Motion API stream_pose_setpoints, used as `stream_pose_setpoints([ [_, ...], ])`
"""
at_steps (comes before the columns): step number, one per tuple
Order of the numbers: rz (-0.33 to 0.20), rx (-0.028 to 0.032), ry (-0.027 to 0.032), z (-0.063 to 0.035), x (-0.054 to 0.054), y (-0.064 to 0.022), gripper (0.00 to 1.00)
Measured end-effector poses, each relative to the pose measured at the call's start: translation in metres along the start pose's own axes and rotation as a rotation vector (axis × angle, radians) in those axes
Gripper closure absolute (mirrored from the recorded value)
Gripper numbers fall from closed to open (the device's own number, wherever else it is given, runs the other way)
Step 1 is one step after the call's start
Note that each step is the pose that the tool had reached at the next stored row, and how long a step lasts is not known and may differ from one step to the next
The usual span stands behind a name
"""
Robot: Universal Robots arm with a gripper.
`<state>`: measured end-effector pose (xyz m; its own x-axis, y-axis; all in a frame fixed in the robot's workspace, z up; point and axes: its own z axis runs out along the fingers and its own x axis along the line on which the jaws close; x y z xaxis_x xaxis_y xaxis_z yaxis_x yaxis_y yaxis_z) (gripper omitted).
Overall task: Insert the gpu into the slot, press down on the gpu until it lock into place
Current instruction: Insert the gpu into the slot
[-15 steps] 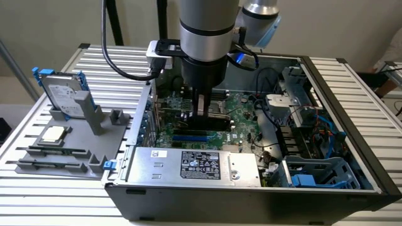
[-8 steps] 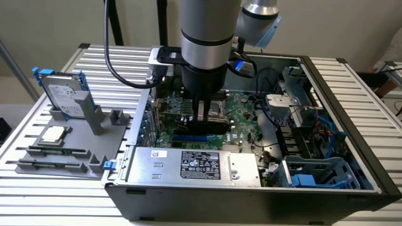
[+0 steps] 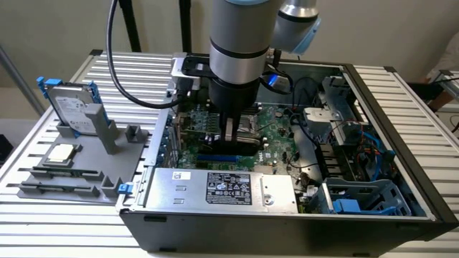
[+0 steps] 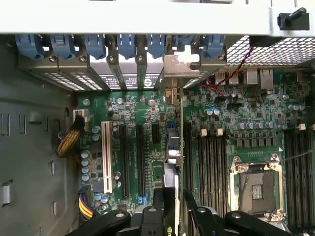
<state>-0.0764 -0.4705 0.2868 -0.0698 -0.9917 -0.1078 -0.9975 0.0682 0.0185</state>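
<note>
My gripper clamps the gpu between its fingers, jaws part open on the card's edge. The card stands upright below me, over the blue slot on the motherboard.

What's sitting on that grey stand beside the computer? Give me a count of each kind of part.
Hard drive: 1
Processor chip: 1
Memory sticks: 2
Total: 4 parts on the grey stand
</note>
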Motion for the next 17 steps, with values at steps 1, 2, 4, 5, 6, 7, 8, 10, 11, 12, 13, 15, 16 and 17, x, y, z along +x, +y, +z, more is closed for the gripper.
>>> stream_pose_setpoints([
  [1, 0.0, -0.0037, 0.0003, 0.0003, 0.0, -0.0001, 0.74],
  [2, 0.001, -0.0057, 0.0006, 0.0003, 0.0, 0.0, 0.74],
  [4, 0.001, -0.0063, 0.0005, 0.0004, 0.0001, 0.0, 0.74],
  [5, 0.001, -0.0064, 0.0004, 0.0005, 0.0001, -0.0001, 0.74],
  [6, 0.001, -0.0064, 0.0004, 0.0005, 0.0001, -0.0002, 0.74],
  [7, 0.001, -0.0064, 0.0005, 0.0006, 0.0001, -0.0002, 0.74],
  [8, 0.001, -0.0064, 0.0003, 0.0009, 0.0, -0.0002, 0.74],
  [10, 0.001, -0.0063, 0.0012, 0.0015, -0.0001, -0.0003, 0.74],
  [11, 0.001, -0.0062, 0.0024, 0.0018, -0.0004, -0.0002, 0.74],
  [12, 0.001, -0.0062, 0.0035, 0.0019, -0.0007, -0.0002, 0.74],
  [13, 0.001, -0.0061, 0.0043, 0.002, -0.0008, -0.0002, 0.74],
  [15, 0.001, -0.006, 0.0052, 0.0019, -0.0007, -0.0002, 0.74],
  [16, 0.001, -0.0061, 0.0054, 0.0019, -0.0008, -0.0001, 0.74],
  [17, 0.001, -0.006, 0.0054, 0.0019, -0.0008, -0.0001, 0.74],
])
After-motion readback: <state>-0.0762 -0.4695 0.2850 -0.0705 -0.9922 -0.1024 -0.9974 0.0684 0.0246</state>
